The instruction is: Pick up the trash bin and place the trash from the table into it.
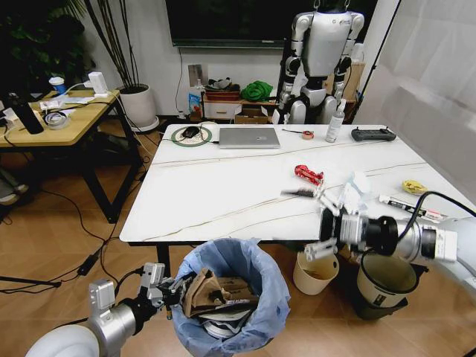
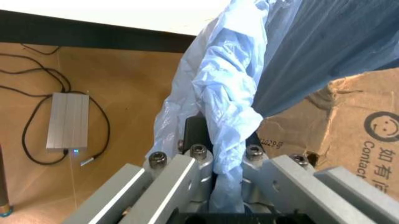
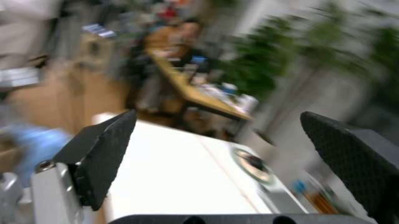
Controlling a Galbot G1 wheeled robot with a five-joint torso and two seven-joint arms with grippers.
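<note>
The trash bin [image 1: 230,297], lined with a crinkly light-blue bag, hangs just below the table's [image 1: 223,193] front edge. My left gripper [image 1: 169,287] is shut on its rim; in the left wrist view the gripper [image 2: 221,161] pinches the blue bag [image 2: 227,107]. Torn brown cardboard [image 1: 216,290] lies inside the bin, also visible as a cardboard box [image 2: 349,121]. My right gripper [image 1: 324,227] hovers open at the table's front right, and its spread fingers [image 3: 106,154] hold nothing. On the table remain a red wrapper [image 1: 309,175], white tissues [image 1: 353,190], a yellow peel [image 1: 414,187] and a pink-white packet [image 1: 405,204].
A silver laptop [image 1: 249,137], black controller [image 1: 373,134], bottle [image 1: 335,123] and tape roll [image 1: 307,134] sit at the table's far side. A cream bucket [image 1: 316,271] and a grey-black bin [image 1: 385,282] stand under the right front. A wooden desk [image 1: 59,119] is on the left.
</note>
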